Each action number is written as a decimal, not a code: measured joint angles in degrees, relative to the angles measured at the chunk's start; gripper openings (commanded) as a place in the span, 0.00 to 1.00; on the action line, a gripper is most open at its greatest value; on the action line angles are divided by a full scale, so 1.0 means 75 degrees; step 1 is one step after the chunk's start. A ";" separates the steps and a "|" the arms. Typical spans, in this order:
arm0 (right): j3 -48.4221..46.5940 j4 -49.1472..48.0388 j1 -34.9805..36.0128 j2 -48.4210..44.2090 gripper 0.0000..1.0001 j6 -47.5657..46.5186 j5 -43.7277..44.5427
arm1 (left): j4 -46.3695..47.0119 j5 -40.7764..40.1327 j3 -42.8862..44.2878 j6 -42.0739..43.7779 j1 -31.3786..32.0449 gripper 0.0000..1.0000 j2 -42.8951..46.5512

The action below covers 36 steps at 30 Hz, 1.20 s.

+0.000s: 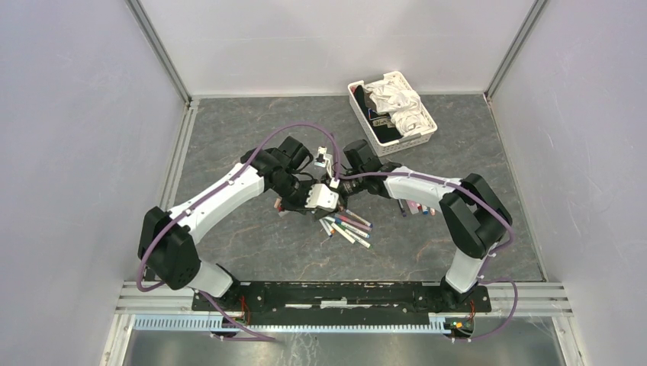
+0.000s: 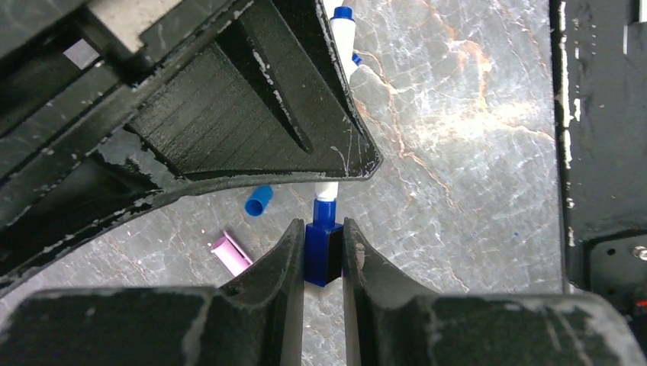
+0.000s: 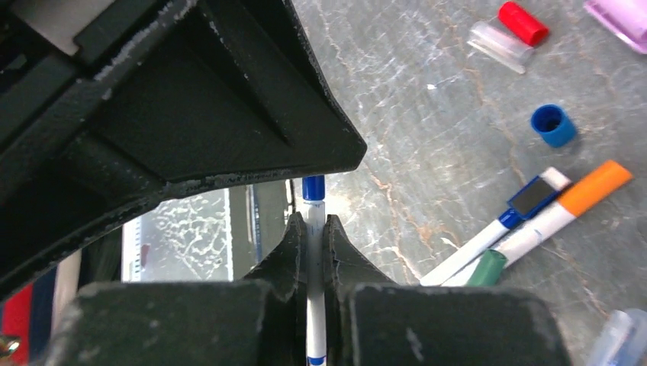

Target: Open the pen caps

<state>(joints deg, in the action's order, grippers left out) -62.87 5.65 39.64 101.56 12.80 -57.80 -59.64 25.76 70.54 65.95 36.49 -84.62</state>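
now, above the table (image 1: 229, 137), the left jaws are clamped on a blue pen cap (image 2: 324, 255), the right jaws pressed together on that pen's white barrel (image 3: 313, 229); more pens (image 1: 347, 226) lie close by, a loose blue cap (image 3: 553, 126) near them.

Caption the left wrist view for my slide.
Left gripper clamped on a blue pen cap; loose blue cap and pink cap beside.

My left gripper (image 2: 323, 232): I am clamping the blue pen cap (image 2: 323, 258).
White pen barrel (image 2: 326, 191): rising from it, disappearing behind the right gripper (image 2: 229, 99).
Loose blue cap (image 2: 259, 200): lying on the table (image 2: 458, 152) near a pink cap (image 2: 231, 254).
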 measured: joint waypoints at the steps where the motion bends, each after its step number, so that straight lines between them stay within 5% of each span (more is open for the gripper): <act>1: 0.0020 -0.0003 -0.0012 -0.0032 0.00 -0.0093 0.0125 | 0.0122 -0.0067 -0.0058 0.0023 -0.0017 0.02 0.0009; 10: 0.1035 0.0819 -0.0472 -0.0746 0.00 -0.0615 0.0740 | 0.0364 -0.1087 0.0146 0.0396 -0.1795 0.02 -0.0012; 17: 0.1454 0.1297 -0.1314 -0.1431 0.00 -0.0697 0.1682 | 0.0740 -0.0790 -0.0236 0.0405 -0.1763 0.02 -0.0003; 22: 0.1894 0.1239 -0.2850 -0.2821 0.00 -0.0504 0.3853 | 0.1542 -0.0256 -0.1390 -0.0204 -0.1708 0.05 -0.0012; 27: 0.2264 0.1046 -0.3850 -0.3372 0.00 -0.0341 0.5718 | 0.2448 -0.0227 -0.2116 -0.0825 -0.1594 0.15 -0.0198; 36: 0.2387 0.0691 -0.3987 -0.2483 0.11 -0.0318 0.7122 | 0.3410 -0.0434 -0.2159 -0.1326 -0.1547 0.43 -0.0889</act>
<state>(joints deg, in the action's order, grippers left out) -44.97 10.83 9.74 82.94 10.41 -4.38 -34.06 22.50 54.35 56.01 24.88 -91.29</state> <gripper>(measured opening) 0.054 0.358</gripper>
